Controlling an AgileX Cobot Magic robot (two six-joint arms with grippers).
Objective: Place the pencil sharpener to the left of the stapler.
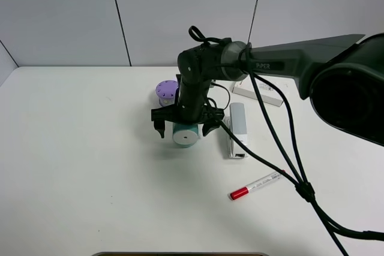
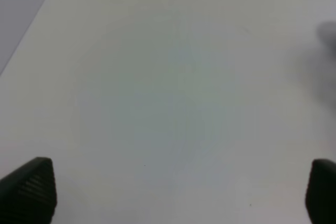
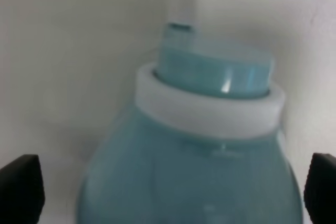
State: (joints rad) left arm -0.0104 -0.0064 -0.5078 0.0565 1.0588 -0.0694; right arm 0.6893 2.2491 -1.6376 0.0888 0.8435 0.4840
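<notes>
My right hand [image 1: 185, 128] sits released, fingers either side of the pencil sharpener [image 1: 186, 136], left of the stapler [image 1: 238, 123]. I'd lift straight up without nudging it.

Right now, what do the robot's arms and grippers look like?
The right arm is dark grey with rounded joints and small white lettering. Black cables trail from it. The right gripper has black fingers; the left gripper's are black and ribbed.

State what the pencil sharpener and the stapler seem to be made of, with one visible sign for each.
Pencil sharpener: likely teal plastic, glossy, slightly translucent; a highlight glints on its neck by a matte white ring. Stapler: probably light grey plastic casing, smooth and dull; metal parts too small to tell.
</notes>
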